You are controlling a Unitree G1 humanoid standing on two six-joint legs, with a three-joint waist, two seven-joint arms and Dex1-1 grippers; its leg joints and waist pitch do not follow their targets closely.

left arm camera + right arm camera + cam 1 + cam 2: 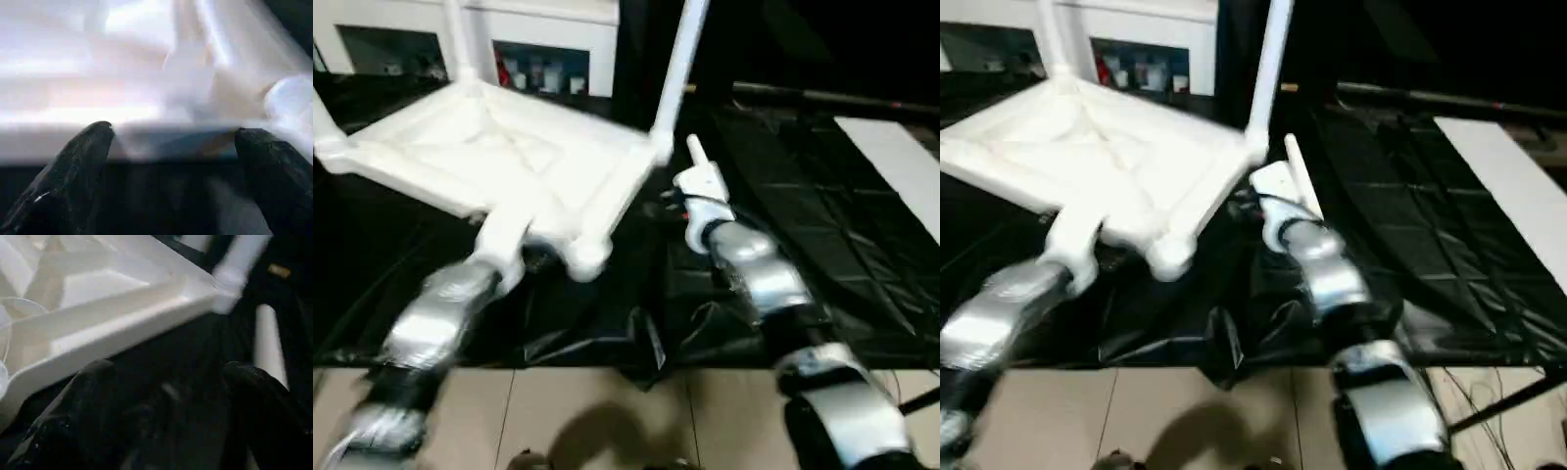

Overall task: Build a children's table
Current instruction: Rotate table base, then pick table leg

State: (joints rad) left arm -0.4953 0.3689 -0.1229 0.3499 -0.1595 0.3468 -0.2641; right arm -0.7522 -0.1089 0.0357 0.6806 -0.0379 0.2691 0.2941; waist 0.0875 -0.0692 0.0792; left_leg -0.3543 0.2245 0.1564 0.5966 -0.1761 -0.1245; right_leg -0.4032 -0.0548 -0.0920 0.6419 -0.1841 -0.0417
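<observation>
Bringing both spread, empty end effectors — left (173,142), right (164,396) — squarely onto the upturned tabletop (499,157) rim beside its empty corner socket (588,260) should steady it.

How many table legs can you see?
4: far-corner leg and right-corner leg upright in the tabletop; left-corner leg, cropped, seemingly fitted; loose leg on the black sheet by the right gripper.

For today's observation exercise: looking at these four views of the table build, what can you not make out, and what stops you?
- Left gripper: in the head views, motion blur hides whether it touches the tabletop.
- Legs: upper ends cut off by the head views' top edge.
- Loose leg: blurred in the right wrist view, its near end hidden behind a finger.
- Cabinet contents: too small and blurred.
</observation>
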